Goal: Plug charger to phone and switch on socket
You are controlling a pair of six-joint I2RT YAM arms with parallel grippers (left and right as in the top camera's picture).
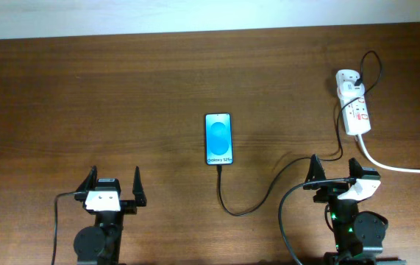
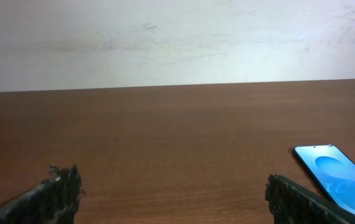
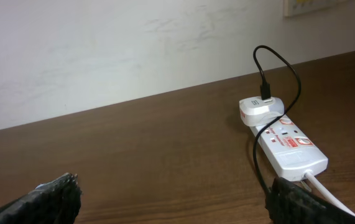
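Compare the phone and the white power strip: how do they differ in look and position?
The phone has a bright blue screen; the power strip is white with red marks. The phone lies central, the power strip far right. Both lie flat, joined by a thin black cable.

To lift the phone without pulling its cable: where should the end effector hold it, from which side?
Grip the phone across its two long edges, coming from above: it lies flat, screen up, narrow that way. Avoid the near short edge, where the black cable leaves.
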